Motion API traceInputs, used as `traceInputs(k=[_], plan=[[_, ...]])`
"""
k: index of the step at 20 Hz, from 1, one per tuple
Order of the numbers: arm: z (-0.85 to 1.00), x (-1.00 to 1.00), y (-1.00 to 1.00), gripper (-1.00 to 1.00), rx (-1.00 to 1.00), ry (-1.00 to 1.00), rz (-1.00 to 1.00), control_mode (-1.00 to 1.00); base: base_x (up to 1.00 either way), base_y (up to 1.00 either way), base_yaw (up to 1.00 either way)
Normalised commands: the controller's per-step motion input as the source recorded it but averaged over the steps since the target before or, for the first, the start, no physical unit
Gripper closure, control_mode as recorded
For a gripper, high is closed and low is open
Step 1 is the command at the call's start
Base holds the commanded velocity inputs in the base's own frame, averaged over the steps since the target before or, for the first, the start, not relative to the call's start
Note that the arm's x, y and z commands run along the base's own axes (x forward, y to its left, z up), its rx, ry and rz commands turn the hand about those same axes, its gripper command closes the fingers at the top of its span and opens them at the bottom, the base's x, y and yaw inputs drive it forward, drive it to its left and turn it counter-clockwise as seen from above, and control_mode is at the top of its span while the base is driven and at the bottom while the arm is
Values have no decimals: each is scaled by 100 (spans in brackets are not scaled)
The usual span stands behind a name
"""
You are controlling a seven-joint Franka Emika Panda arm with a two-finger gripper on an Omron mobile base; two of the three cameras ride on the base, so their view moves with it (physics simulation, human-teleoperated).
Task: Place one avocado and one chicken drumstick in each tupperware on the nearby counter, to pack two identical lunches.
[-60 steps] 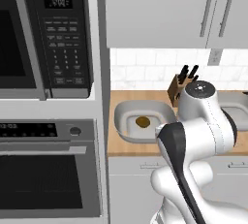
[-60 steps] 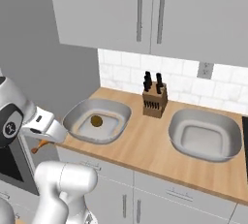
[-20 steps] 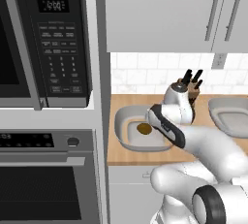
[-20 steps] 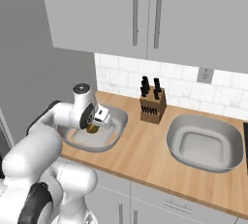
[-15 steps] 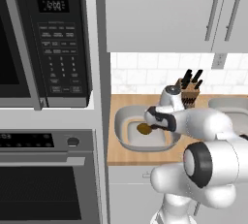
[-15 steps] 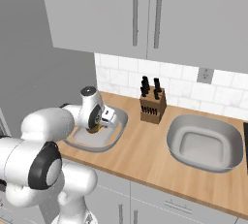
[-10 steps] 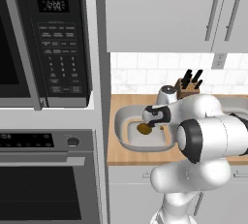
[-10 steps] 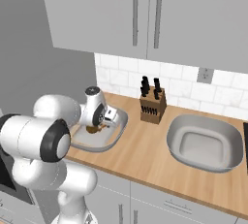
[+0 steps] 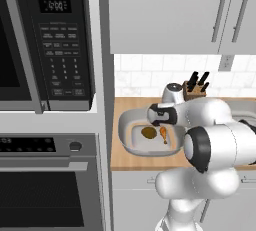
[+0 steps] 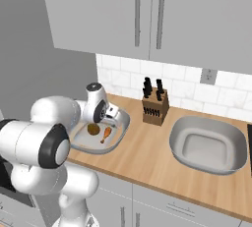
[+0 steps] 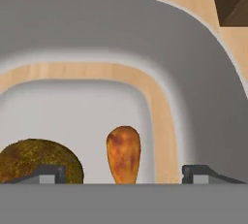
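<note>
The left tupperware (image 9: 126, 124) (image 10: 124, 125) (image 11: 203, 58) sits on the wooden counter (image 10: 147, 157). Inside it lie a dark avocado (image 9: 148, 132) (image 10: 93, 129) (image 11: 36, 160) and an orange-brown chicken drumstick (image 9: 164, 134) (image 10: 106, 134) (image 11: 124, 152), side by side. My gripper (image 9: 161, 123) (image 10: 110, 119) (image 11: 126, 172) hovers just above them, open, its fingertips (image 11: 48, 173) wide apart on either side of the drumstick and holding nothing. The second tupperware (image 10: 236, 140) stands empty further right on the counter.
A knife block (image 9: 196, 87) (image 10: 153, 106) stands against the white tiles between the two containers. A microwave (image 9: 50, 45) and an oven (image 9: 50, 190) fill the tall unit left of the counter. Wall cabinets (image 10: 147, 14) hang overhead.
The arm has swung over the left tupperware and come down toward it. The drumstick now lies free beside the avocado, with the fingers spread above it.
</note>
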Motion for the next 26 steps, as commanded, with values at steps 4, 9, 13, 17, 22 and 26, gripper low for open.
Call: traceInputs(k=[4, 9, 13, 17, 22, 26], plan=[[29, -80, 5, -100, 0, 4, 0, -100, 0, 0, 0], [42, -100, 27, -100, 0, 0, 6, -100, 0, 0, 0], [55, -100, 31, -100, -2, -21, 13, -100, 0, 0, 0], [15, -100, 26, -100, 0, -26, 10, -100, 0, 0, 0], [9, -100, 6, -100, 0, -36, 12, -100, 0, 0, 0], [4, -100, 0, -100, 0, -35, 10, -100, 0, 0, 0]])
